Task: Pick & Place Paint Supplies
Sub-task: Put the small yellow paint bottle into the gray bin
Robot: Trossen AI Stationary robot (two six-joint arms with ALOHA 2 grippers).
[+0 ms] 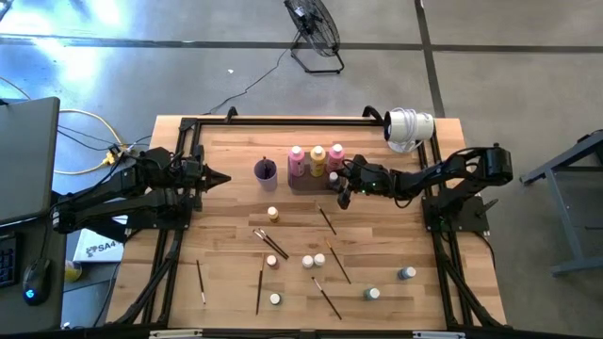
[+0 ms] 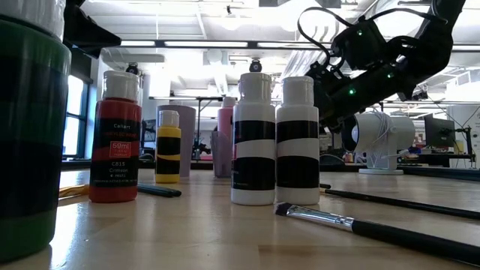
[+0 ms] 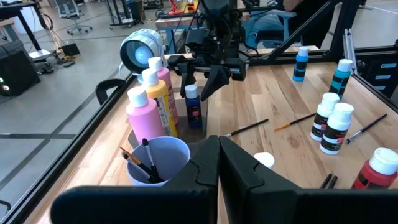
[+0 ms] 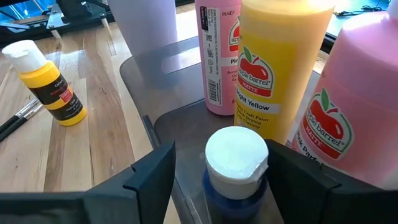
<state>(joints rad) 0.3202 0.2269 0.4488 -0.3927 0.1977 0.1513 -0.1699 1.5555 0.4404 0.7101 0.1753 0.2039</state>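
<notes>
1. High view. The right pincer (image 1: 343, 191) hangs at the end of the grey tray (image 1: 311, 179) nearer the desk's right edge, by the far edge. The tray holds two pink bottles (image 1: 297, 160) with a yellow bottle (image 1: 317, 158) between them. The left pincer (image 1: 219, 177) waits near the left edge. Brushes (image 1: 327, 221) and small bottles (image 1: 307, 262) lie scattered toward the near edge.
2. Low view. The right arm (image 2: 375, 60) hangs above the desk beyond two white-capped bottles (image 2: 253, 142).
3. Left wrist view. The left pincer's fingers (image 3: 239, 174) are pressed together, empty. The right pincer straddles a small blue bottle (image 3: 193, 107) standing in the tray beside the purple cup (image 3: 158, 158).
4. Right wrist view. Fingers spread wide, clear of the blue bottle's white cap (image 4: 236, 154). Risk: lifting off at a slant could catch the cap and tip it against the tall bottles just beside it.
</notes>
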